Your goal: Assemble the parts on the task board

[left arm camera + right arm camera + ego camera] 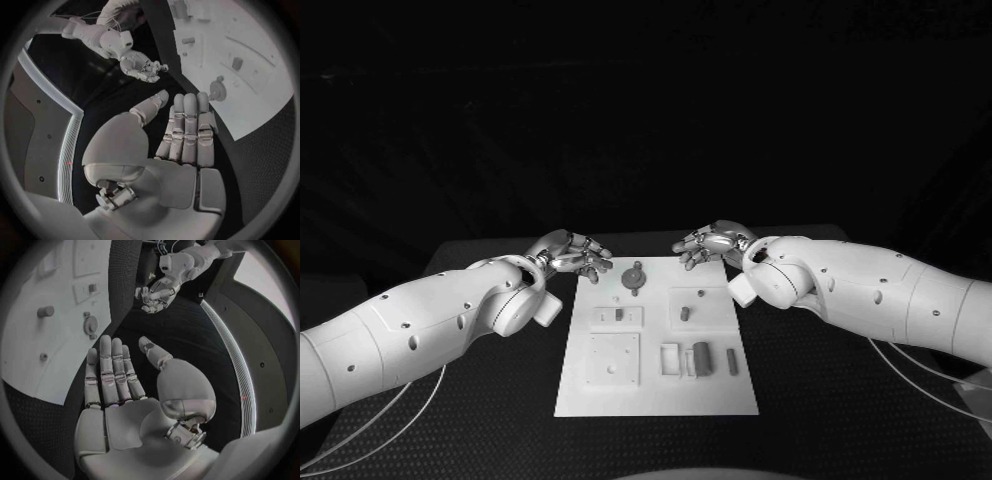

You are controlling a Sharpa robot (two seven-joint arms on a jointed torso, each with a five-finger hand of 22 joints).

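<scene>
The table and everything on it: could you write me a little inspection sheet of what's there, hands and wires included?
Surface: black table, with the white task board lying in its middle.
Job's things: a round knobbed part stands near the board's far end; small parts stand in recesses near the middle and the near end.
Clutter: nothing seen.
Hands: left hand and right hand hover at the board's far corners, one on each side, fingers apart, holding nothing.
Cables: thin pale cables hang under both arms.
Surroundings: dark, nothing to make out.
</scene>
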